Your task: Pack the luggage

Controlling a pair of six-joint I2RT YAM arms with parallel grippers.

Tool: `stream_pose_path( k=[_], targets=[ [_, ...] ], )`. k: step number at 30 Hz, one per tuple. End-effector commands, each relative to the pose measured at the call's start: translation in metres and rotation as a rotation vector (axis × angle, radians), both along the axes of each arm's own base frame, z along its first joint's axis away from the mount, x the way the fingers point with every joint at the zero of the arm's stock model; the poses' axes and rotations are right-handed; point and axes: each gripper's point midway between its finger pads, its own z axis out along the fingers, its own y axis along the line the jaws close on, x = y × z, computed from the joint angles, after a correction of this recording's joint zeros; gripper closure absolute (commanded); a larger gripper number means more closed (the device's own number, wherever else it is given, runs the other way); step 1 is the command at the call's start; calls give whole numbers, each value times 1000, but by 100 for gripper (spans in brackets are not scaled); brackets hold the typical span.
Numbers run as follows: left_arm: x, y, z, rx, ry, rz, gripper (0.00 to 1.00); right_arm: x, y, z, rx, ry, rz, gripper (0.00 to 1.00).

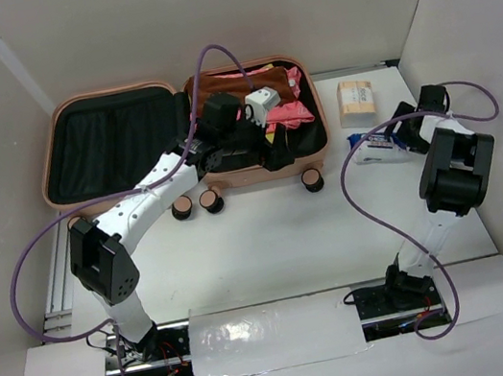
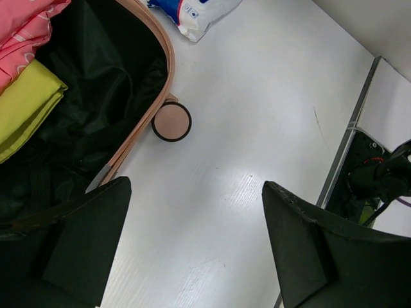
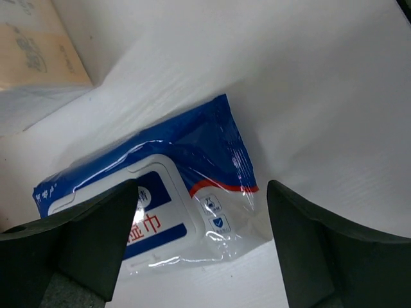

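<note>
The luggage (image 1: pixel 116 139) (rounded, glossy peach hard shell) lies open, black fabric-lined.

The suitcase (image 1: pixel 231 180) lay open at the far middle of the table (image 1: pixel 271 243), its lid half to the left and its other half to the right, with clothes (image 1: pixel 289 113) inside the right half. Its wheels (image 1: pixel 210 201) sat along the near edge, toward the arms. The left gripper (image 2: pixel 192 244) hung over that near edge of the right half. A box (image 1: pixel 355 101) stood right of the suitcase, and a packet of wipes (image 3: pixel 160 192) lay just in front of it, under the right gripper (image 3: pixel 199 244).
</note>
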Motion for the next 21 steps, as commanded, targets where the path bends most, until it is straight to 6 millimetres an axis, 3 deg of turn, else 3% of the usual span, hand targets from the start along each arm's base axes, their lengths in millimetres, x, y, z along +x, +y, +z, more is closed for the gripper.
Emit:
stream_pose_path(
  k=[1,4,6,9,11,13,14,16,17,21],
  targets=[
    [-4,-1,4,6,-43,-49,5,7,4,-18,-20,34,61,14],
    [-2,2,-1,23,-49,-36,5,8,19,-25,-3,38,106,23],
    [-2,2,-1,23,-49,-36,5,1,26,-31,17,68,109,33],
    [1,6,-3,29,-42,-27,5,-12,46,-36,31,132,128,36],
    [-1,5,-2,25,-39,-36,5,-33,55,-44,26,192,116,37],
    [2,10,0,19,-46,-25,5,-45,67,-38,16,198,116,37],
    [2,10,0,19,-46,-25,5,-65,71,-49,21,240,110,37],
    [-1,12,-5,27,-36,-25,5,-79,81,-49,28,249,115,37],
    [-3,11,-5,22,-33,-35,5,-99,89,-60,61,292,110,38],
    [-8,12,-8,15,-9,-35,5,-126,119,-63,127,295,140,38]
  ],
)
